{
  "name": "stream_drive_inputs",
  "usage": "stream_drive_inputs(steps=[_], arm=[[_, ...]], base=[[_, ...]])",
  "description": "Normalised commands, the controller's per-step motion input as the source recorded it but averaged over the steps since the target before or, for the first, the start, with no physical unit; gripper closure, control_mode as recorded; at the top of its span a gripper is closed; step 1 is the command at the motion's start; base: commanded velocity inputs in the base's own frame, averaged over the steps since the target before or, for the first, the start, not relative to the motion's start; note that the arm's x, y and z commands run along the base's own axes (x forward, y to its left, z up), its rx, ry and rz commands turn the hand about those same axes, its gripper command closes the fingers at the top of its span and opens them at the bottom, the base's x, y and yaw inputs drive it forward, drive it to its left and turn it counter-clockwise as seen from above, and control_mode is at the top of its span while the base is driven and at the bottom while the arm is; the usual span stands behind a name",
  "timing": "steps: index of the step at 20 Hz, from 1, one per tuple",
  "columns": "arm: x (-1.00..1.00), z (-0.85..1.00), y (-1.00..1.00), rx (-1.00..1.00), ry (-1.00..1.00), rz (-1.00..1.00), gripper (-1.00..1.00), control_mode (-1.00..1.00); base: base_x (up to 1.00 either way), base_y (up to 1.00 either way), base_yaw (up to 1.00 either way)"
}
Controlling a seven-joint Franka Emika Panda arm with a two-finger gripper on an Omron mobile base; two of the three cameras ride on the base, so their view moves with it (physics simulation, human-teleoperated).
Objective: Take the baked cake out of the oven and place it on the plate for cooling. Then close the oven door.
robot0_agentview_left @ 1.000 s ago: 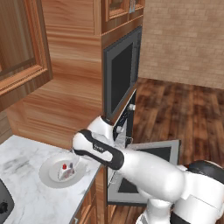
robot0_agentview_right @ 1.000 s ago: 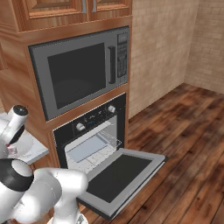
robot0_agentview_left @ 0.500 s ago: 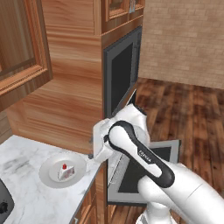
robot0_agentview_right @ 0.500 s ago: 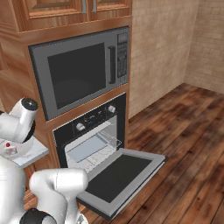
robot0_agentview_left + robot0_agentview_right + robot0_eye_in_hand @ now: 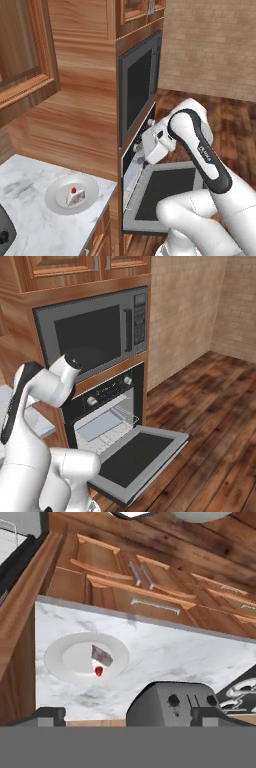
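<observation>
The first half of the task looks done. The baked cake (image 5: 76, 196) sits on the plate (image 5: 56, 200), a little toward 3 o'clock from the plate's middle in the left base view, with its red berry on top. The plate rests on the marble counter (image 5: 30, 225), at about 8 o'clock from the oven (image 5: 102, 423) in that view. In the hand view the cake (image 5: 100, 658) is also on the plate (image 5: 65, 659), and a dark toaster (image 5: 172, 704) stands at about 4 o'clock from it.

What is left is the second half. The oven door (image 5: 137, 453) hangs fully down, nearly level, and the wire rack (image 5: 107, 428) inside carries only a pale tray. I judge that the door must now be lifted shut.

The arm is bent high, with its elbow at about 3 o'clock in the left base view and its wrist turned toward the oven's front edge. The gripper (image 5: 127, 716) holds nothing: its two dark fingertips (image 5: 50, 714) stand wide apart at the bottom of the hand view, well apart from the cake. The hand looks back over the counter, not at the door handle.
</observation>
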Motion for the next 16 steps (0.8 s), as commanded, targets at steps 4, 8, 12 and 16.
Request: stream_drive_inputs(steps=[4, 8, 12, 16], arm=[[0.0, 0.51, -0.98, -0.11, 0.35, -0.17, -1.0, -1.0], [0.01, 0.17, -0.86, -0.19, 0.17, -0.14, -1.0, -1.0], [0.03, 0.0, -0.74, -0.25, 0.01, -0.11, -1.0, -1.0], [0.06, 0.0, -0.67, -0.25, -0.01, -0.1, -1.0, -1.0]], base=[[0.0, 0.0, 0.0], [0.0, 0.0, 0.0], [0.0, 0.0, 0.0], [0.0, 0.0, 0.0]])
